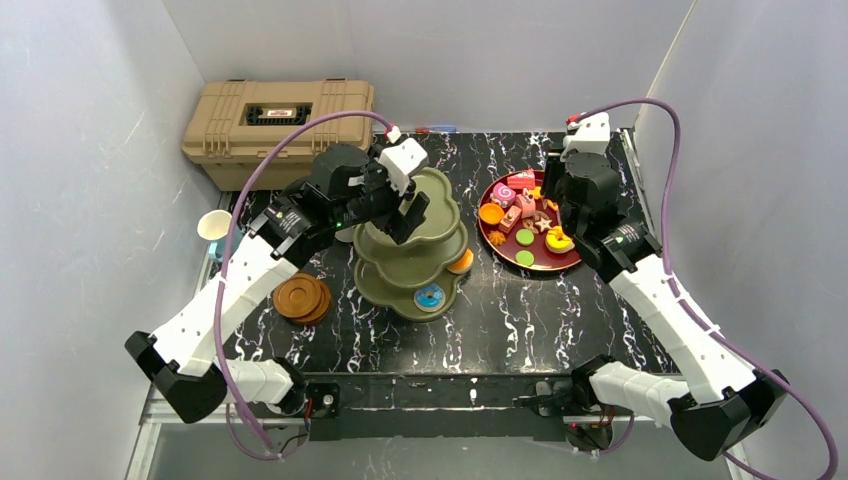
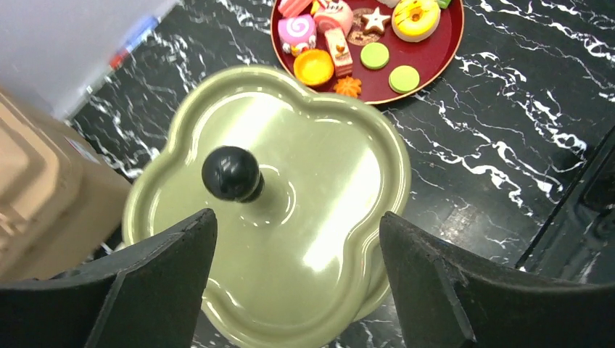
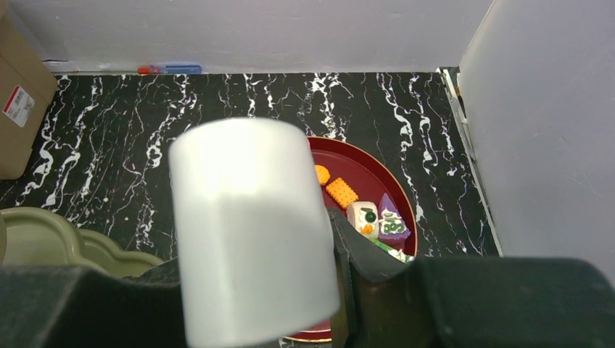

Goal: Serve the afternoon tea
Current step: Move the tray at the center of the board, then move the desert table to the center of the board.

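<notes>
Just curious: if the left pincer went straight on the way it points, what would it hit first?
Probably the green stand's top tier, just beside its black knob; depth is unclear.

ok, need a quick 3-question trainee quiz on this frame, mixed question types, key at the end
1. True or false: the left fingers are clamped on the black knob of the olive-green three-tier clover-shaped stand.
2. What is held between the right fingers? A) the white mug B) a teaspoon C) nothing
3. On which tier of the stand does the small blue-iced toy doughnut lie?

Key: 1 false, they stand wide open above the top tier, clear of the knob; 2 A; 3 the bottom tier.
</notes>
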Motion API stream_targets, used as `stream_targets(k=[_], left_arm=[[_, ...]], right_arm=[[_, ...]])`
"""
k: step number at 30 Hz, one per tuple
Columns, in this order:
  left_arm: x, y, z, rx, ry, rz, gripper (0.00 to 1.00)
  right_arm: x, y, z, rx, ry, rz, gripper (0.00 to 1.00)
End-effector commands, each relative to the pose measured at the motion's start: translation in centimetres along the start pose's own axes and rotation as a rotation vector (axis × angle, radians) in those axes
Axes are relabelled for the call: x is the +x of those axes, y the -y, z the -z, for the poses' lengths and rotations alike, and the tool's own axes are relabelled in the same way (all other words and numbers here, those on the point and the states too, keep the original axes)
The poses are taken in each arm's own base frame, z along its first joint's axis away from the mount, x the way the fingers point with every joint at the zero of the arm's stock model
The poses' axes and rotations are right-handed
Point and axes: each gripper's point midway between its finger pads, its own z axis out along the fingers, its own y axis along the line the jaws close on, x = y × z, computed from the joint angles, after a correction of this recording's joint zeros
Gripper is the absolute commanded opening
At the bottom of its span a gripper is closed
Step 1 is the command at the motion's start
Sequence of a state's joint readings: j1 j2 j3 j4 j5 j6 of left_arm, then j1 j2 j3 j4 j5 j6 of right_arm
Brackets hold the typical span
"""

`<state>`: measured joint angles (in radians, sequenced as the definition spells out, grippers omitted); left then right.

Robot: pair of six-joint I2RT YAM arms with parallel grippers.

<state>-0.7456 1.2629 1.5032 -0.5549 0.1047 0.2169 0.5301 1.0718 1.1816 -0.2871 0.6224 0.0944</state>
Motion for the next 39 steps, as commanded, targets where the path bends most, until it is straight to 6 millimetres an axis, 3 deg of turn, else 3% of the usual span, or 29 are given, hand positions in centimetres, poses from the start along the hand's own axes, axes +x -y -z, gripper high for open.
stream_targets(k=[1,8,20,25,30,35,39], left_arm=[[1.4,0.3,0.1,-0.009,-0.022,0.191,0.81],[1.6,-1.8,-2.1,-0.054,0.008,0.327,0.78],[2.3,-2.9,-4.4,-0.046,0.017,0.337,0.47],[2.5,-3.4,-4.9,-0.061,0.021,0.309,0.22],[0.7,-4.4,-5.0,-0.084,0.081,0.249,0.06],[-1.5,-5.5,-5.1,-0.102,0.169,0.148,0.04],[-2.0,-6.2,-5.7,-0.110,0.183,0.152,0.03]], right_arm=[[-2.6,0.6,1.1,-0.006,0.077,-0.054,0.01],[-2.6,0.6,1.5,-0.014,0.077,-0.057,0.01],[-2.0,0.7,1.5,-0.016,0.067,-0.059,0.01],[-1.8,0.7,1.6,-0.015,0.066,-0.061,0.01],[-1.3,0.6,1.6,-0.020,0.060,-0.065,0.01],[-1.0,0.5,1.6,-0.026,0.056,-0.071,0.01],[-0.9,0.5,1.7,-0.030,0.055,-0.072,0.01]])
